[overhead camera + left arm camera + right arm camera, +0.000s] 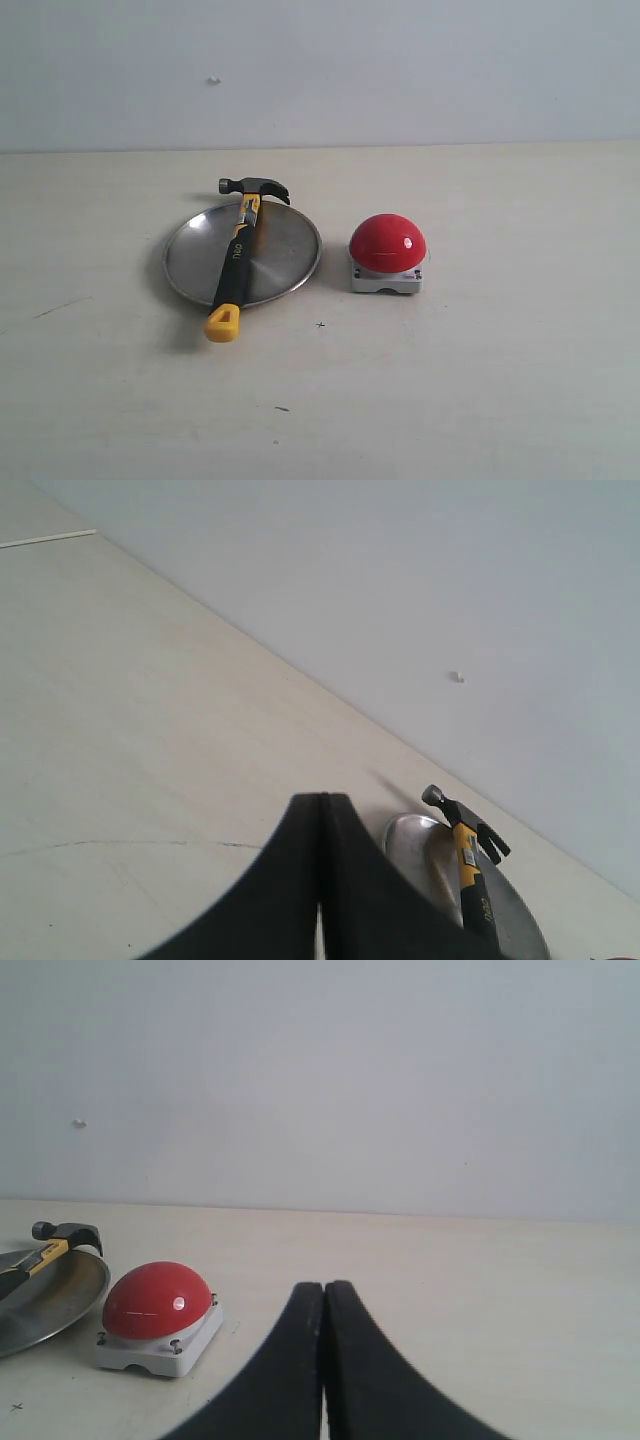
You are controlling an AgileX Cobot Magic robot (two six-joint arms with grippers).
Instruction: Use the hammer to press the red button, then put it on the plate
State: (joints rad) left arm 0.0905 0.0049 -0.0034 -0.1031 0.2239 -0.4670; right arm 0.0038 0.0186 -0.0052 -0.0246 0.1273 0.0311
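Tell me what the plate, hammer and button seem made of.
The plate looks like brushed metal: silvery, with soft reflections. The hammer has a dark head, likely steel; its black and yellow handle could be rubber or plastic. The red button seems glossy plastic, given its bright highlight, on a matte grey base, probably plastic.

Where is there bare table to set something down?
Bare table runs wide on the camera side of the plate and red button, left of the plate and right of the button. Crowded: the hammer lies across the plate; the plate-button gap is narrow.
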